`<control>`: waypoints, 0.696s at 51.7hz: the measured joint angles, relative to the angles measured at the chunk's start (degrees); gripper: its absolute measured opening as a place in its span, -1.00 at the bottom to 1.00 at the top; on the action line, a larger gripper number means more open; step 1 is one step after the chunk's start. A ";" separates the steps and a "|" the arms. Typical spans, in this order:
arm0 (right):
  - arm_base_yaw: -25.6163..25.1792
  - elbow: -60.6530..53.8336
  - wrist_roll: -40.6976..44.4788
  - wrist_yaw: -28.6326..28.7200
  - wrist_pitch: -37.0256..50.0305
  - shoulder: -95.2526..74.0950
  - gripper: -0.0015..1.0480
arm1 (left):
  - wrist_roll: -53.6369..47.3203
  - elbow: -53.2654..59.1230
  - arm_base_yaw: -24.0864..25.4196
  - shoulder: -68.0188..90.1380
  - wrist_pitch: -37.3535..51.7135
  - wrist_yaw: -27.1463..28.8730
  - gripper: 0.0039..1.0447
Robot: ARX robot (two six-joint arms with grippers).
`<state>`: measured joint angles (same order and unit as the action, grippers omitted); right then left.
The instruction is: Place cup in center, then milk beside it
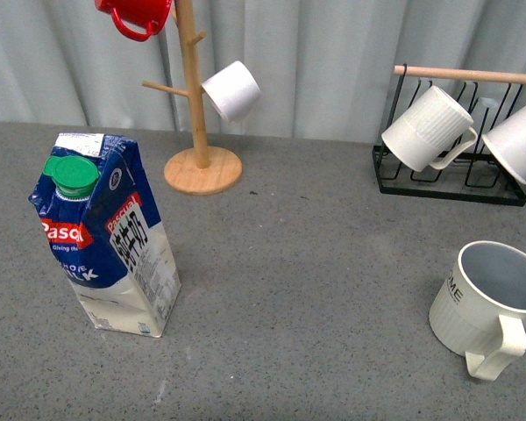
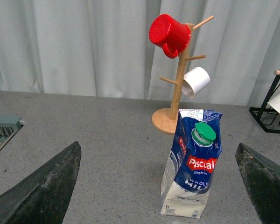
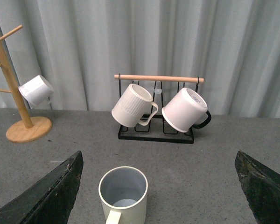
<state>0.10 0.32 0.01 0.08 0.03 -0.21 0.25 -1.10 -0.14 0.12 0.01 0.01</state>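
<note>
The cup [image 1: 484, 303], cream and ribbed with a grey-blue inside, a big handle and dark lettering ending "ME", stands upright at the right front of the grey table. It also shows in the right wrist view [image 3: 123, 195], ahead of my open, empty right gripper [image 3: 161, 196]. The milk [image 1: 107, 232], a tall blue-and-white Pascual carton with a green cap, stands upright at the left. In the left wrist view the milk [image 2: 192, 163] stands ahead of my open, empty left gripper [image 2: 158, 193]. Neither gripper shows in the front view.
A wooden mug tree [image 1: 195, 114] at the back holds a red mug [image 1: 135, 15] and a small smooth white cup [image 1: 231, 89]. A black rack with a wooden bar [image 1: 460, 132] at the back right holds a whiter ribbed mug [image 1: 427, 130] and another white mug [image 1: 519, 140].
</note>
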 joint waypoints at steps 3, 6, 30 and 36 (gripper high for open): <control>0.00 -0.02 0.00 0.00 0.00 0.00 0.82 | 0.00 0.00 0.00 0.00 0.00 0.00 0.88; 0.00 0.00 0.00 0.00 0.00 0.00 0.82 | 0.00 0.00 0.00 0.00 0.00 0.00 0.88; 0.00 -0.02 0.00 0.00 0.00 0.00 0.82 | 0.00 0.00 0.00 0.00 0.00 0.00 0.88; 0.00 0.00 0.00 0.00 0.00 0.00 0.82 | 0.00 0.00 0.00 0.00 0.00 0.00 0.88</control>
<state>0.10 0.32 0.01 0.08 0.03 -0.21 0.25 -1.10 -0.14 0.12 0.01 0.01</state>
